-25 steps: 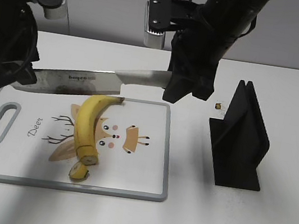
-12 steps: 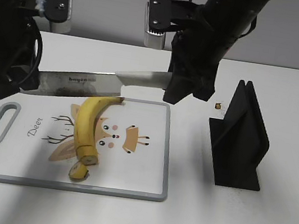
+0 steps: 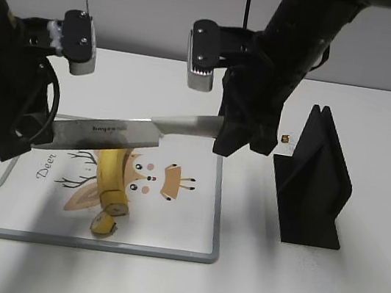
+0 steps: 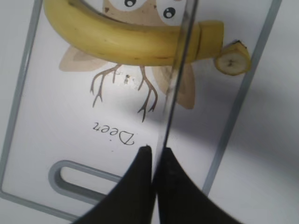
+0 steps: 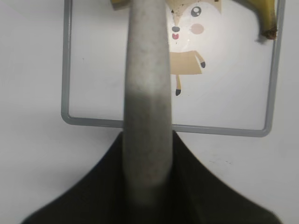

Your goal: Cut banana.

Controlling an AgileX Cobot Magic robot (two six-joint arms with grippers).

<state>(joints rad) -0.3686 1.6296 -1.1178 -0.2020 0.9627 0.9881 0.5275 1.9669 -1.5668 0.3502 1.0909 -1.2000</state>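
Note:
The yellow banana [image 3: 111, 170] lies on the white deer-print cutting board [image 3: 175, 225], its cut flat end toward the front, with one cut-off slice [image 3: 103, 225] beside it. A knife [image 3: 112, 132] is held level across and just above the banana. My right gripper [image 3: 226, 133] is shut on the knife's grey handle [image 5: 147, 116]. My left gripper [image 4: 156, 150] is shut on the blade tip [image 4: 180, 70]. In the left wrist view the blade crosses the banana [image 4: 126, 39] near its cut end, left of the slice [image 4: 232, 58]. The dark stem tip [image 5: 267, 31] shows in the right wrist view.
A black knife stand [image 3: 316, 184] stands on the table right of the board. A small brown bit [image 3: 286, 139] lies next to it. The board's handle slot [image 4: 79, 179] is at its left end, under my left arm.
Both arms have brought the knife forward and down, from behind the banana's stem end to across its rear part. My left arm moved right and lower with the blade tip.

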